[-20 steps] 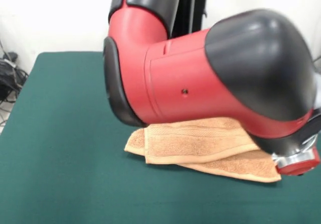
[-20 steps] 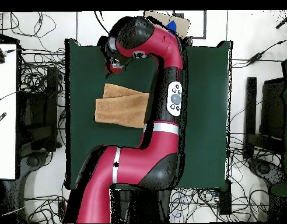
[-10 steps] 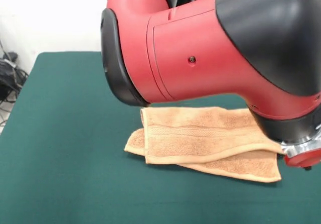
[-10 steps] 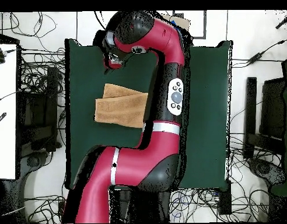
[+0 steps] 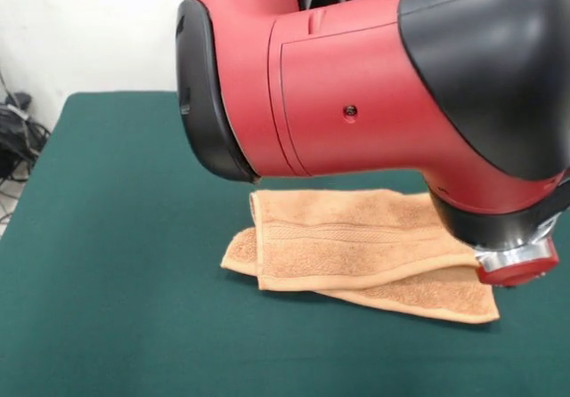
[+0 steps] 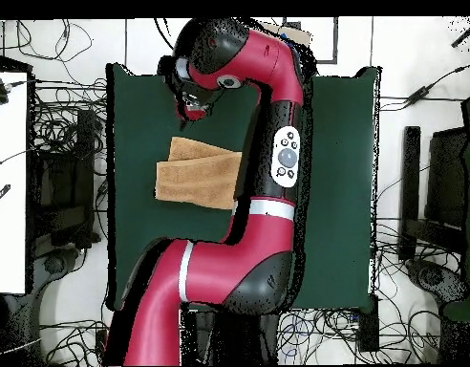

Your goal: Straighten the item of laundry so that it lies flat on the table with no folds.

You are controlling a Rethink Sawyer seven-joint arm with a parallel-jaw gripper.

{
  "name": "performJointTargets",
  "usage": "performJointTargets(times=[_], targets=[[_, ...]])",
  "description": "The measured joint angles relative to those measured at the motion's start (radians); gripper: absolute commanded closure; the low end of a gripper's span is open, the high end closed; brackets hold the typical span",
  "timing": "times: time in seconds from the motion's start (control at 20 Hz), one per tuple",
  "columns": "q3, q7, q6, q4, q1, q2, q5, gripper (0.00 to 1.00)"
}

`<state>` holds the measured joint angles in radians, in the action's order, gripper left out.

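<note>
The item of laundry (image 5: 356,253) is an orange-tan terry towel, folded over on itself in two offset layers, lying on the dark green table (image 5: 116,237). In the overhead view the towel (image 6: 199,174) sits left of the table's (image 6: 339,191) middle, with its folded top layer skewed. My gripper (image 5: 515,271) hangs at the towel's right end in the front view, just above the cloth; only its red and silver wrist end shows. From overhead the gripper (image 6: 188,107) is just beyond the towel's far edge. The bulky red arm hides little of the towel's back edge in the front view.
The arm's red and black links (image 5: 374,103) fill the upper front view and run down the table's middle overhead. Cables and equipment (image 6: 57,191) crowd the floor on both sides of the table. A white bench (image 6: 8,182) stands at the overhead left.
The arm's big link rose and swung toward the camera, uncovering more of the towel. The gripper end first lifted slightly, then eased back left. The towel's folds are unchanged.
</note>
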<state>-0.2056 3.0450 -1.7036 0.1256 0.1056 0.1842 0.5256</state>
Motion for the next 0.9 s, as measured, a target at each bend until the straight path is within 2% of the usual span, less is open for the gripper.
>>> performJointTargets(times=[0.9], targets=[[-0.146, 0.0, -0.033, -0.043, 0.0, 0.135, 0.088, 0.0]])
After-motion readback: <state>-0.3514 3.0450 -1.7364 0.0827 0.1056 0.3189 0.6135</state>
